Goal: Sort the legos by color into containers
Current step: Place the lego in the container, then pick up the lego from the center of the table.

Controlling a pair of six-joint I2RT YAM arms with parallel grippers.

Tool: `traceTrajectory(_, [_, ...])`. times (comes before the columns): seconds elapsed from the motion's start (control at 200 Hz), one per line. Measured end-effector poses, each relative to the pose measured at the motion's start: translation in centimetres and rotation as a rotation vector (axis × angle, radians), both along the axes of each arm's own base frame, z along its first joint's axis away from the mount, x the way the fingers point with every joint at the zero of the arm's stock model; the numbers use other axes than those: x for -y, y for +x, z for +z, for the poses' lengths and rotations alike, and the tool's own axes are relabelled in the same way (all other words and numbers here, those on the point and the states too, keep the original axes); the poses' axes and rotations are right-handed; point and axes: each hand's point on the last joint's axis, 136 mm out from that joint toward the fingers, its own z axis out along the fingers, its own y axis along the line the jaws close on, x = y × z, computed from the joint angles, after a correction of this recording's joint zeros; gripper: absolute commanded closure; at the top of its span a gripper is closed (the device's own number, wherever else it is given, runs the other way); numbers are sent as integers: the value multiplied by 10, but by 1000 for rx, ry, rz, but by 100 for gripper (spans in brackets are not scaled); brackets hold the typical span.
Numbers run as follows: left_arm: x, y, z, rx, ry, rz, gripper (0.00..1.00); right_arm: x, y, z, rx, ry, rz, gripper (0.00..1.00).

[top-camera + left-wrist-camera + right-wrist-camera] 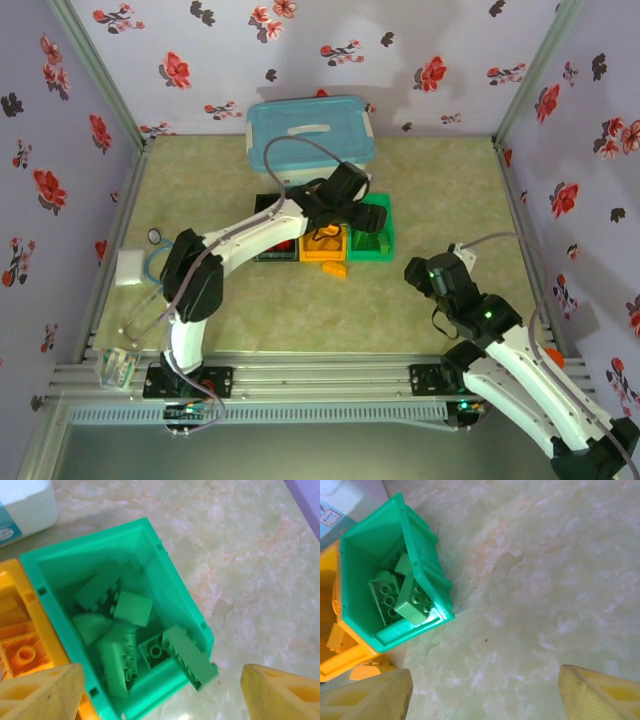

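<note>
Three bins stand in a row mid-table: black (272, 254), orange-yellow (322, 254) and green (386, 244). My left gripper (350, 205) hovers over the green bin (186, 598), open and holding nothing (162, 695). Several green legos (132, 608) lie in that bin, and one long green brick (192, 657) rests tilted across its near corner rim. The orange bin (17, 630) sits beside it. My right gripper (425, 270) hangs open and holding nothing (485, 695) over bare table, to the right of the green bin (427, 572). One orange lego (336, 268) lies on the table in front of the orange bin.
The white box with the light-blue lid (310, 135) stands right behind the bins. A white block (132, 268), cables and a clear container (118, 365) sit along the left edge. Flowered walls close in the table on three sides.
</note>
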Motion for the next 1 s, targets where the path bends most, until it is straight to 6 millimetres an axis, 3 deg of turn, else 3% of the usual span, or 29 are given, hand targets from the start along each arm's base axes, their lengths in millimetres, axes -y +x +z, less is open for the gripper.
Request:
traceTrajectory(0.18, [-34,-25,13,25,-13,0,19,-14,9,-20,-115,-55,43,24])
traceTrajectory(0.29, [-60,-42,11,37,-18,13,20,-27,21,-25,-157,-70,75,26])
traceTrajectory(0.45, [-100,-66,-20,5,10,60,22,-47,40,-30,-176,-67,126,40])
traceTrajectory(0.635, [-143,-89,-63,-47,59,112,21,-73,63,-22,-162,-20,173,43])
traceTrajectory(0.76, [-148,-93,-71,-53,67,111,18,-84,69,-19,-140,18,192,43])
traceTrajectory(0.875, [-142,-90,-73,-46,68,101,17,-92,70,-20,-138,39,202,42])
traceTrajectory(1.0, [-128,-86,-91,-63,115,71,16,-97,67,-22,-135,47,215,40])
